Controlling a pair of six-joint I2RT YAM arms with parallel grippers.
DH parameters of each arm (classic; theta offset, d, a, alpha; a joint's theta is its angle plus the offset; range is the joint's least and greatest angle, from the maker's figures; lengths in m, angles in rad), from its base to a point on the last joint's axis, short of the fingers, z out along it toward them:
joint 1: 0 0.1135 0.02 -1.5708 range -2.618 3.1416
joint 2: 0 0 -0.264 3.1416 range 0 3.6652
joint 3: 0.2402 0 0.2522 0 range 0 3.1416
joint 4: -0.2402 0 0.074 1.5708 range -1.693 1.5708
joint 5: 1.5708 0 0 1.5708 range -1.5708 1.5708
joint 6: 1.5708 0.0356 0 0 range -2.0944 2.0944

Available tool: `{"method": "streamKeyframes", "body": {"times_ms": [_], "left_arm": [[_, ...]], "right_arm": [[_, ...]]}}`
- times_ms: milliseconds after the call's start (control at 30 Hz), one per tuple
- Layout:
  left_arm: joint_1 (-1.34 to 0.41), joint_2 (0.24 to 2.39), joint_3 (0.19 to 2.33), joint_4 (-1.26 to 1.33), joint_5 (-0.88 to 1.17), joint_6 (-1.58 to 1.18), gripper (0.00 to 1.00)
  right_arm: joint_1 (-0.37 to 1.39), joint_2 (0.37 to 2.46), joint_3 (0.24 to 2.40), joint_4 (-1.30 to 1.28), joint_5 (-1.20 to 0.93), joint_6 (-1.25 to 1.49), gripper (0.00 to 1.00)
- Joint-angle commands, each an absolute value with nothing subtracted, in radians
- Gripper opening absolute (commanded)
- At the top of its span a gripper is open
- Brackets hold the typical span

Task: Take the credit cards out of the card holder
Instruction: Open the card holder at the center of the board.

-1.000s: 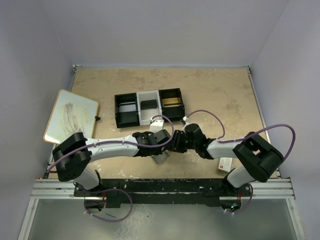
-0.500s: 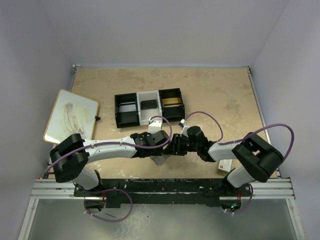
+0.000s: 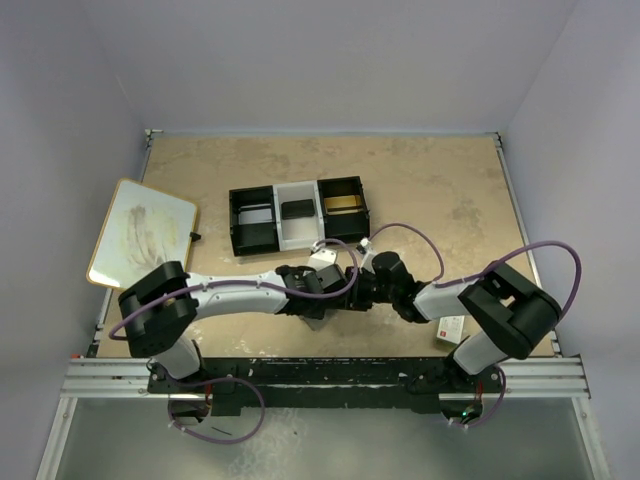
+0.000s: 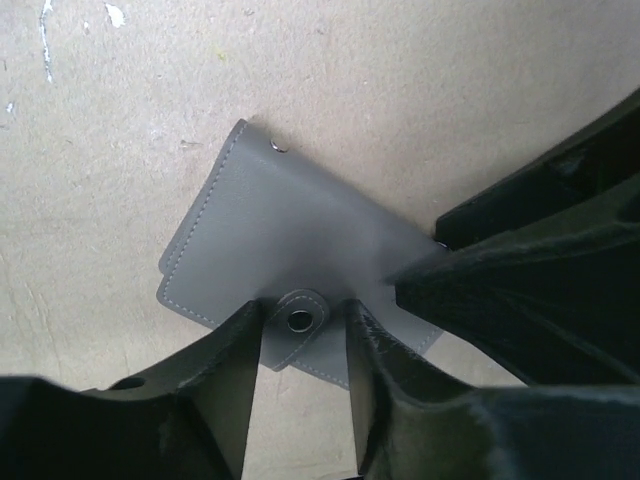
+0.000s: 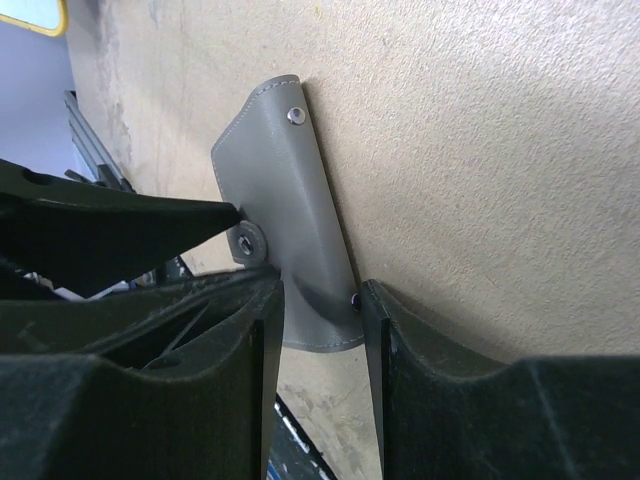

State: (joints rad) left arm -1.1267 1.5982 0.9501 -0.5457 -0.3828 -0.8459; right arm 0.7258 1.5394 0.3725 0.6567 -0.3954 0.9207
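The left tool [image 4: 303,335] has its two black fingers narrowly parted. In the gap lies the rounded snap tab [image 4: 297,320] of a small flat grey stitched card holder [image 4: 290,230], and the tool grips nothing. The right tool [image 5: 320,290] comes in from the right, with one finger at the far long edge of the holder's right end and the other over its face. Whether they squeeze it or only bracket it cannot be told.

The card holder lies flat on the tan speckled table [image 4: 450,80], folded shut, with its tab apparently pressed onto the stud. No cards show. From above it is partly hidden beneath the two tools, which meet near the middle of the table on the near side of a black-and-white three-compartment tray [image 3: 233,222].

The step in hand looks like popping the snap. To do it well, the right tool should pin the body flat. The left tool should work one finger under the tab's free tip, pinch it through its thickness, and peel straight up off the stud, slowly so that the holder does not slide.

A white board with a yellow edge [image 3: 140,232] lies at far left. A white-and-red small box [image 3: 450,327] sits at near right, and its marking is too small to read. The holder shows no brand or writing.
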Motion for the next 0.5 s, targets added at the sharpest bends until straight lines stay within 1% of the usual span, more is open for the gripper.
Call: {"method": "streamKeyframes", "body": {"times_ms": [0,33,200,233,267,300,367,467], "left_arm": [[-1.142,1.661,0.991,-0.622,-0.431,-0.815,0.28],[-1.148,1.678,0.99,-0.625,-0.432,-0.785,0.23],[-1.181,1.748,0.985,-0.676,-0.488,-0.728,0.12],[-1.181,1.758,0.988,-0.677,-0.49,-0.719,0.09],[-1.181,1.764,0.993,-0.68,-0.5,-0.715,0.02],[-1.181,1.766,1.002,-0.684,-0.509,-0.715,0.0],[-1.183,1.75,1.015,-0.674,-0.514,-0.714,0.0],[-1.183,1.666,0.997,-0.563,-0.46,-0.703,0.0]], "right_arm": [[0.73,1.58,0.362,0.56,-0.342,0.9,0.41],[0.731,1.58,0.361,0.56,-0.34,0.9,0.41],[0.73,1.587,0.359,0.56,-0.332,0.901,0.41],[0.73,1.591,0.361,0.56,-0.333,0.901,0.41],[0.731,1.597,0.363,0.56,-0.334,0.9,0.41],[0.73,1.599,0.365,0.56,-0.334,0.9,0.41],[0.73,1.602,0.366,0.561,-0.332,0.903,0.41],[0.73,1.608,0.366,0.56,-0.323,0.909,0.41]]}}
